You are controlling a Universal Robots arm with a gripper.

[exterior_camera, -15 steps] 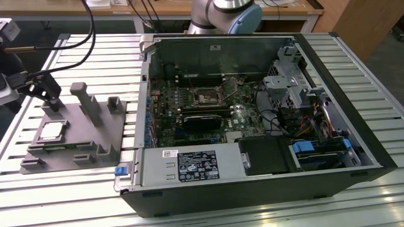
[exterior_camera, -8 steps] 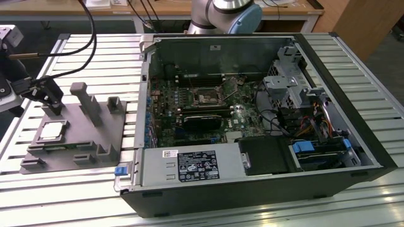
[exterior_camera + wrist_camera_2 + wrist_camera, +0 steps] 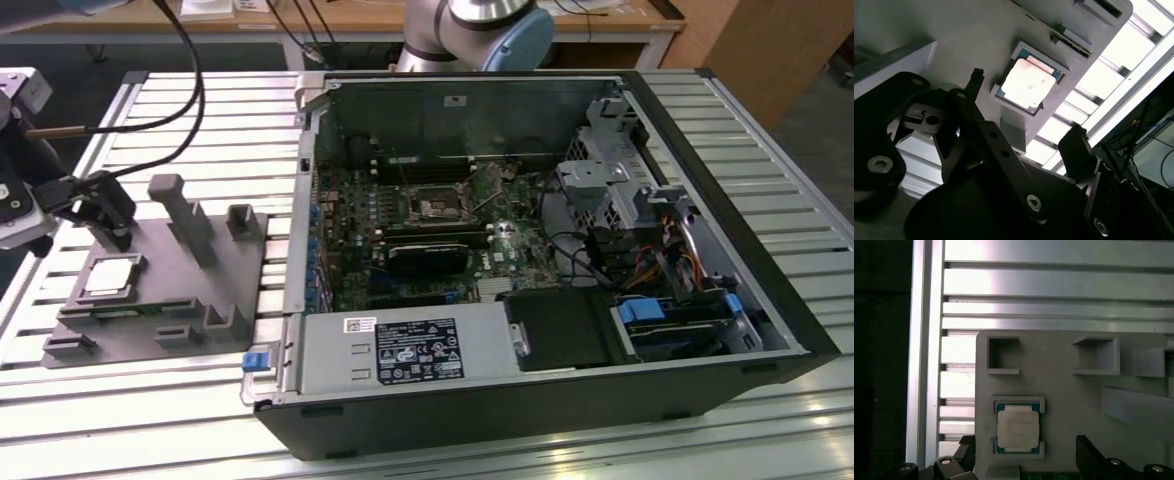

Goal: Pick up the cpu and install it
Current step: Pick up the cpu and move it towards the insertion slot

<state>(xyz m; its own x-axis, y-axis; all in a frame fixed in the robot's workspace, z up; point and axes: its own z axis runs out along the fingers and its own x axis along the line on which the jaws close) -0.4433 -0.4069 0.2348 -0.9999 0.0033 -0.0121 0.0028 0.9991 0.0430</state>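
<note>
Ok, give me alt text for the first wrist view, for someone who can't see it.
The cpu, silver top up, sits in a framed recess of a grey plastic tray, with the two dark fingers of the gripper spread open on either side, clear of it. The tray lies on a slatted metal table.

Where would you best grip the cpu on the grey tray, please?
I'd pinch the cpu by two opposite edges, coming straight down from above: it lies flat, face up, in a shallow seat of the grey tray, probably too thin to grip otherwise.
</note>
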